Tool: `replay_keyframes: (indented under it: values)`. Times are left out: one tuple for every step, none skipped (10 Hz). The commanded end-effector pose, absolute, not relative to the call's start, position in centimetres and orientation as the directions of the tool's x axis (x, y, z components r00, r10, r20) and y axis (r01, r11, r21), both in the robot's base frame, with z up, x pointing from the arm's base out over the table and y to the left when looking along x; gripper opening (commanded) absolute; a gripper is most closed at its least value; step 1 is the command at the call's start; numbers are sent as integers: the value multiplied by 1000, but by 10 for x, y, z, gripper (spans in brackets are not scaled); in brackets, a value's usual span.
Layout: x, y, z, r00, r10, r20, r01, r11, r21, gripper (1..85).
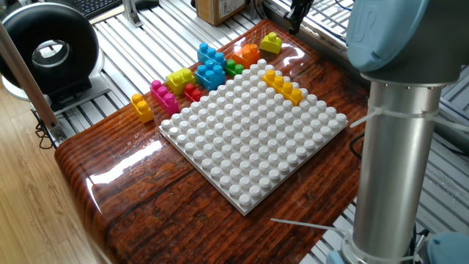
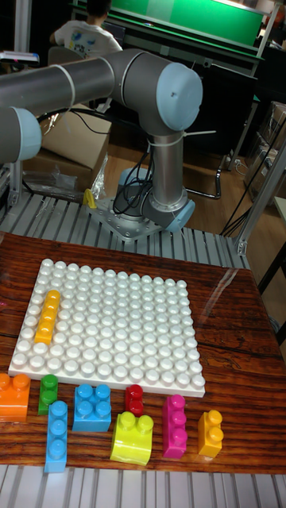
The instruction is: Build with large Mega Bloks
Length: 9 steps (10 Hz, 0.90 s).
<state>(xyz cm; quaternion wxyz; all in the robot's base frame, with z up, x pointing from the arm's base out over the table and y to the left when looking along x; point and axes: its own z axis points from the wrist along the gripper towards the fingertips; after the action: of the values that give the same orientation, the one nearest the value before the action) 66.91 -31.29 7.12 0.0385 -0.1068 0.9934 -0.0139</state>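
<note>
The white studded baseplate lies mid-table. One long yellow-orange brick is pressed onto it near a far edge. Loose Mega Bloks line one side: orange, green, two blue, red, lime yellow, pink and yellow-orange. Another lime yellow brick sits at the far corner. My dark gripper hangs just above and behind it, apart from it. Its jaws are too small and dark to read.
My arm's grey column with blue joint caps stands at the table's edge. A black ring-shaped device and a cardboard box sit beyond the table on slatted metal. The wooden table's rounded corner is at the left of the picture.
</note>
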Motion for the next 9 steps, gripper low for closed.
replay_keyframes:
  values:
    - [677,-298,73,-968,-221,-118,-224,974,16,360]
    - [678,-299,73,-967,-224,-123,-227,974,11,377]
    - [679,-299,73,-966,-225,-124,-228,974,9,390]
    - [680,-294,74,-968,-214,-127,-219,975,25,390]
    - [687,-285,74,-971,-205,-125,-210,977,32,393]
    - [692,-280,74,-969,-213,-124,-218,976,25,393]
    - [696,-276,72,-968,-216,-126,-221,975,27,397]
    - [704,-274,67,-964,-231,-132,-235,972,22,397]
    - [712,-276,61,-955,-261,-139,-265,964,7,400]
